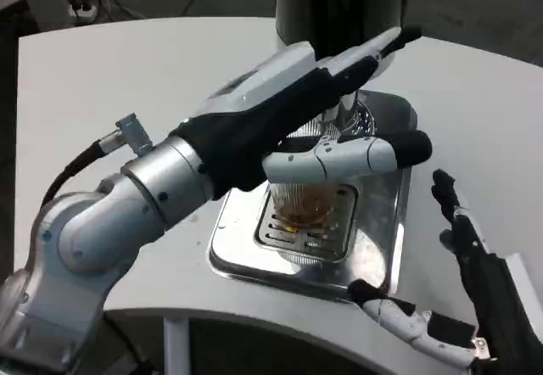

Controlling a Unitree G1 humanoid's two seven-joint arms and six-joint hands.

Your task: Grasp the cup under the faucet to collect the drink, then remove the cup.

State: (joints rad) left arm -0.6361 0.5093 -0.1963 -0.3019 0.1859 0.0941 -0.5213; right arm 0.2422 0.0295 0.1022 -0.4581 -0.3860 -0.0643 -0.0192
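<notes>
The clear ribbed glass cup (307, 201) stands upright on the steel drip tray (229, 252), below the open left hand (288, 112); the spread right hand (450, 307) moves nearby.

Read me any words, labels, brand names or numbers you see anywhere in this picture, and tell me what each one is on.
No text, label, number or sign is readable.
Left robot hand, white back and black palm: no marking legible.
Clear ribbed glass cup holding amber drink: unmarked.
Shiny steel drip tray: no lettering seen.
Dark dispenser body behind: nothing legible.
Right robot hand: no marking legible.
</notes>
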